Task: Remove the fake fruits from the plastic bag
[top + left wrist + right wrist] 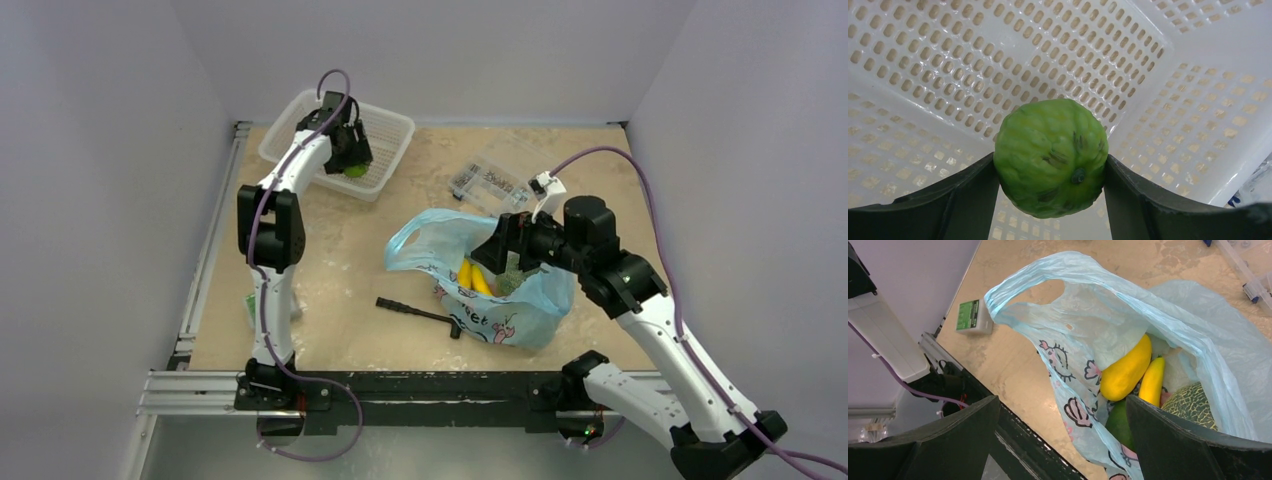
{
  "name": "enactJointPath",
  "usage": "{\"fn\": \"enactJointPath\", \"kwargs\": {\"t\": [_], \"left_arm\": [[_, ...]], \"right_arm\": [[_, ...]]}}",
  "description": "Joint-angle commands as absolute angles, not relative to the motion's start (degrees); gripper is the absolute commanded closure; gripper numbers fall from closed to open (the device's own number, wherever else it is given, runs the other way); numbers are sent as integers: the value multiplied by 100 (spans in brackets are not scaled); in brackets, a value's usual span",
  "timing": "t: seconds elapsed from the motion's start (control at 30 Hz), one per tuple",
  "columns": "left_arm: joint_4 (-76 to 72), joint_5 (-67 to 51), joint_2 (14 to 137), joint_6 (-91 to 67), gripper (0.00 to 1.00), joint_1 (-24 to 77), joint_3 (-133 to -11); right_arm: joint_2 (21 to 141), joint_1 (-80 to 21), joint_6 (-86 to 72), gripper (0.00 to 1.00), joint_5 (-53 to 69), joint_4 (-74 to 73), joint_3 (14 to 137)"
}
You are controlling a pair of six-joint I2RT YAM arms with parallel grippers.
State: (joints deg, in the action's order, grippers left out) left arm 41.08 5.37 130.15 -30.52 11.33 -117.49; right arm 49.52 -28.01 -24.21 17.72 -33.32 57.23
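My left gripper [354, 162] is opening around a round bumpy green fruit [1050, 156] inside the white mesh basket [300, 112] at the back left. The light-blue plastic bag [520, 320] with pink cartoon prints lies open at the centre right. Inside it I see a yellow oval fruit [1126, 371], a yellow banana [1153, 381], a dark green fruit [1120, 422] and a netted green melon [1192, 404]. My right gripper [1063, 440] is open and hovers over the bag's mouth, one finger over the near wall, one above the fruits.
A clear compartment box [487, 183] of small parts lies behind the bag. A black T-shaped tool [420, 313] lies left of the bag. A small green-and-white flat box [971, 316] sits near the table's left edge. The basket floor [998, 65] is bare below the fruit.
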Motion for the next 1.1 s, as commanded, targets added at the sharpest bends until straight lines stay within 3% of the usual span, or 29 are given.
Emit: {"fn": "enactJointPath", "kwargs": {"t": [0.0, 0.07, 0.33, 0.5, 0.67, 0.87, 1.07], "left_arm": [[4351, 434, 12912, -3043, 22, 1134, -11880], [4454, 354, 12840, -2921, 2, 1134, -11962], [5010, -278, 11887, -2504, 0, 1125, -12126], [4407, -1489, 10173, -2687, 7, 1423, -10920], [3173, -1379, 8005, -2681, 18, 2729, -8999], [1591, -241, 6584, -2203, 27, 5098, -7058], [1612, 1702, 7083, -1777, 46, 6737, -6796]], "right_arm": [[4919, -2791, -2362, 1, 1929, -3316, 5693], [4922, -2789, -2325, 1, 1934, -3396, 5716], [4944, -2793, -2237, 2, 1460, -3994, 5905], [4980, -2794, -2416, 1, -85, -4925, 6427], [4969, -2793, -2641, 1, 178, -5247, 6390], [4506, -2793, -2828, 1, 529, -5264, 6208], [4256, -2787, -2881, 9, -269, -5895, 6899]]}}
